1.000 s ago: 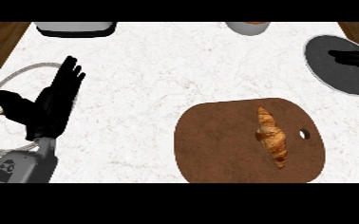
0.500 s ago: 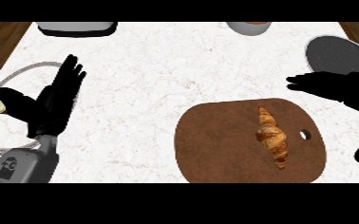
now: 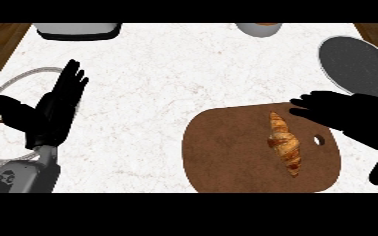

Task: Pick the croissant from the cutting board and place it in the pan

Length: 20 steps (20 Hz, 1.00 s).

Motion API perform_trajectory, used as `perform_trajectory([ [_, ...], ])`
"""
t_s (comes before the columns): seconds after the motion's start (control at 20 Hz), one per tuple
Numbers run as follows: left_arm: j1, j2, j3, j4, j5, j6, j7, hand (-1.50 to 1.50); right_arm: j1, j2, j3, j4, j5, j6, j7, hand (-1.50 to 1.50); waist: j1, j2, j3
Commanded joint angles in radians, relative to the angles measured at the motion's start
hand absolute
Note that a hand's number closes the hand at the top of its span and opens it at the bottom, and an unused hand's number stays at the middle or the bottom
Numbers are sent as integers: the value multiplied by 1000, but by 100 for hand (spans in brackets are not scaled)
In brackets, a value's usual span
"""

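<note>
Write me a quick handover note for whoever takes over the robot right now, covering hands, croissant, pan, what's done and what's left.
Right hand: open, over the right edge of the cutting board, just up and right of the croissant; it holds nothing.
Left hand: open, resting at the left side of the counter, fingers up.
Croissant: lying on the cutting board, not yet gripped.
Pan: at the counter's right edge, beyond the board, nothing in it as far as shown.
Done: right hand is next to the croissant.
Left: grasp the croissant, lift it, carry it to the pan, set it down.
</note>
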Motion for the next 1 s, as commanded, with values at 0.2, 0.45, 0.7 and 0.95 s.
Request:
perform_trajectory([
  [0.2, 23, -18, 27, -37, -34, -31, 25, 0, 8, 112, -35, -152, 95, 88, 140, -150, 2, 1, 0],
  [0.45, -37, -46, 47, -49, -74, 3, 84, 0, 62, 197, -6, -157, 182, 74, 116, -150, 1, 1, 0],
  [0.7, 8, -97, 40, -14, -88, -35, 13, 0, -24, 324, 77, -137, 262, 189, 261, -150, 8, 2, 0],
  [0.95, 47, -81, 78, -41, -97, -81, 25, 0, 64, 331, 52, -104, 368, 108, 202, -150, 3, 1, 0],
])
